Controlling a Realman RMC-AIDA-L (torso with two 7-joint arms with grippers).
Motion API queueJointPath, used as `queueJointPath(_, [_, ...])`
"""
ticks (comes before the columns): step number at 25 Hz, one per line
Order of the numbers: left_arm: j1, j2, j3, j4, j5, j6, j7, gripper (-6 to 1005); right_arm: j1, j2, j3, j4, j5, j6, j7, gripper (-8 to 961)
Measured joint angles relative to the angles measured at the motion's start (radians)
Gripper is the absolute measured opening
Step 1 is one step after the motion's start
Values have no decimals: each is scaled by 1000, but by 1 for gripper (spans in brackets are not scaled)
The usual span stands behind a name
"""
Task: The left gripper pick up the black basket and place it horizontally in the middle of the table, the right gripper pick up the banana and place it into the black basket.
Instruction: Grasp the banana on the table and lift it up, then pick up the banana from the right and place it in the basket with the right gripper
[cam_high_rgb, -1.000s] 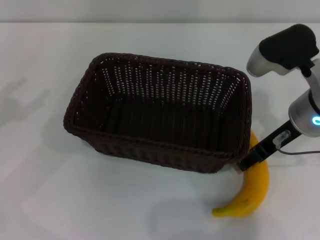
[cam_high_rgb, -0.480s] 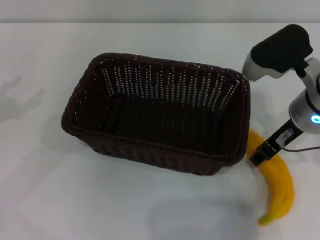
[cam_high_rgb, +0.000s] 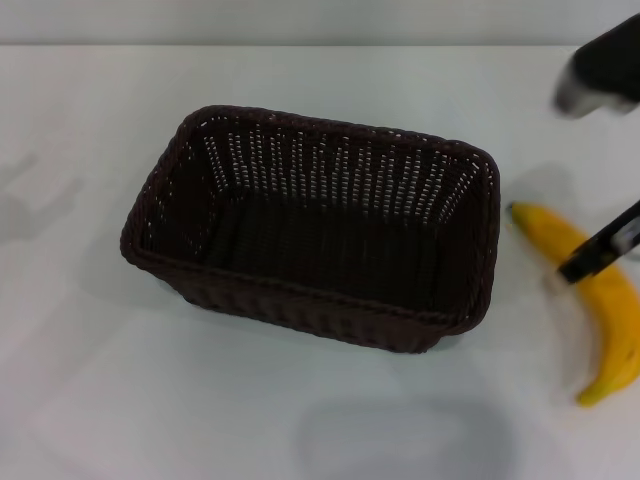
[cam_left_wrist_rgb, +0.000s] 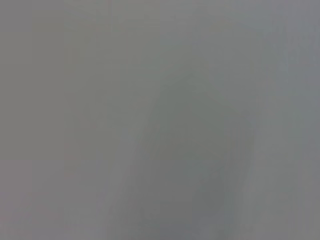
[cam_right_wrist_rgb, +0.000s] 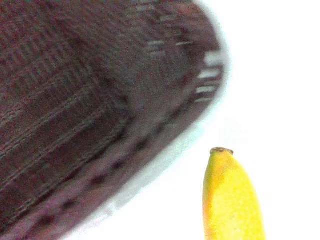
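Note:
The black basket stands empty in the middle of the white table, its long side running left to right, slightly skewed. The banana is to the right of the basket, apart from it, its stem tip pointing towards the far side. My right gripper crosses the banana's upper part and looks shut on it, blurred by motion. The right wrist view shows the basket's corner and one end of the banana. My left gripper is out of view; its wrist view shows only plain grey.
The right arm's dark housing hangs over the table's far right. The table's back edge runs along the top of the head view. Open white table lies left of and in front of the basket.
The right gripper has swung to the right and away from the basket, taking the banana with it. The banana has turned and now lies clear of the basket's right corner. The basket has barely moved.

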Motion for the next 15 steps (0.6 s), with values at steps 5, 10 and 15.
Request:
queueJointPath(5, [6,0,-17,2,-2,2,4,861,-8,-2,210,64,-10,16,-119,503])
queueJointPath(10, [13,1,-25,-1,-2,1,5,861,34,-3,338,193,6,32,-196,515])
queueJointPath(15, [21,0,-26,-2,-2,0,5,861,105,3,325,284,128,27,-224,526])
